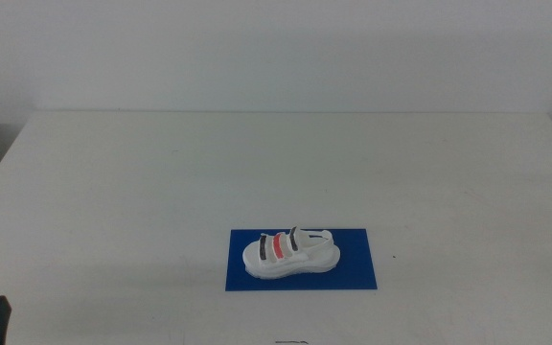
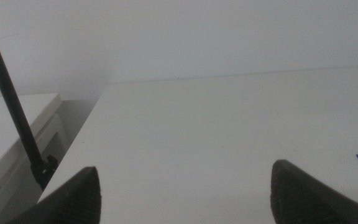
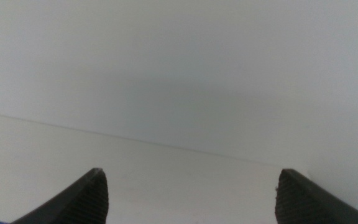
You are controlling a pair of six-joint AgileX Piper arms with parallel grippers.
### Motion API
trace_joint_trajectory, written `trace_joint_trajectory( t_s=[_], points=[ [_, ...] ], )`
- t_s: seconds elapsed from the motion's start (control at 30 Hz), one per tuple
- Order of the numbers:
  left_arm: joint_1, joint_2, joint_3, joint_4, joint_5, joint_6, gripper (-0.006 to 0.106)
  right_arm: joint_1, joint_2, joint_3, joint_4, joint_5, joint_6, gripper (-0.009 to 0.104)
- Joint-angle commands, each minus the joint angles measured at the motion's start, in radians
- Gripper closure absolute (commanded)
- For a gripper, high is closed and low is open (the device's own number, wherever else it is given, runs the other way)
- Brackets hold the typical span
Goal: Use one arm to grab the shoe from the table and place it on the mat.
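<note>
while the shoe rests on the mat (at 6 o'clock on the table), both the left gripper and right gripper gape wide, holding nothing.

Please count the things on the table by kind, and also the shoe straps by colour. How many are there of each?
Shoe: 1, lying on the mat
Mat: 1, blue, on the table
Total things on the table: 2

Dark straps: 2
Red strap: 1
Total straps: 3

Not counted: left gripper and right gripper, both open and holding nothing.
</note>
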Motion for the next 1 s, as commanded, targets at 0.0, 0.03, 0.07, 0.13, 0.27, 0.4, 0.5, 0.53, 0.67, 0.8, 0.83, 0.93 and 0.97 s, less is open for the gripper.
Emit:
trace_joint_trajectory(
  t_s=[0.0, 0.03, 0.07, 0.13, 0.27, 0.4, 0.5, 0.53, 0.67, 0.8, 0.83, 0.93, 0.97],
  points=[
    [-0.002, -0.02, -0.003, -0.009, -0.084, -0.016, 0.007, -0.007, -0.006, 0.013, 0.052, -0.119, -0.046, 0.011],
    [-0.002, -0.02, -0.003, -0.009, -0.084, -0.016, 0.007, -0.007, -0.01, 0.035, 0.053, -0.135, -0.046, 0.011],
    [-0.002, -0.02, -0.003, -0.009, -0.084, -0.016, 0.007, -0.006, -0.018, 0.057, 0.052, -0.154, -0.046, 0.011],
    [-0.002, -0.02, -0.003, -0.009, -0.084, -0.016, 0.007, -0.005, -0.032, 0.088, 0.04, -0.173, -0.046, 0.011],
    [-0.002, -0.02, -0.003, -0.009, -0.084, -0.016, 0.007, -0.005, -0.072, 0.145, 0.037, -0.171, -0.039, 0.011],
    [-0.002, -0.02, -0.003, -0.009, -0.084, -0.016, 0.007, -0.005, -0.116, 0.218, 0.037, -0.175, -0.039, 0.011],
    [-0.002, -0.02, -0.003, -0.009, -0.084, -0.016, 0.007, -0.005, -0.156, 0.288, 0.037, -0.177, -0.039, 0.011],
    [-0.002, -0.02, -0.003, -0.009, -0.084, -0.016, 0.007, -0.005, -0.17, 0.31, 0.037, -0.178, -0.039, 0.011],
    [-0.002, -0.02, -0.003, -0.009, -0.084, -0.016, 0.007, -0.005, -0.25, 0.389, 0.037, -0.165, -0.039, 0.011],
    [-0.002, -0.02, -0.003, -0.009, -0.084, -0.016, 0.007, -0.005, -0.335, 0.386, 0.037, -0.129, -0.039, 0.011],
    [-0.002, -0.02, -0.003, -0.009, -0.084, -0.016, 0.007, -0.005, -0.354, 0.386, 0.037, -0.129, -0.039, 0.011],
    [-0.002, -0.02, -0.003, -0.009, -0.084, -0.016, 0.007, -0.005, -0.42, 0.386, 0.037, -0.129, -0.039, 0.011],
    [-0.002, -0.02, -0.003, -0.009, -0.084, -0.016, 0.007, -0.005, -0.444, 0.386, 0.037, -0.129, -0.039, 0.011]
  ],
)
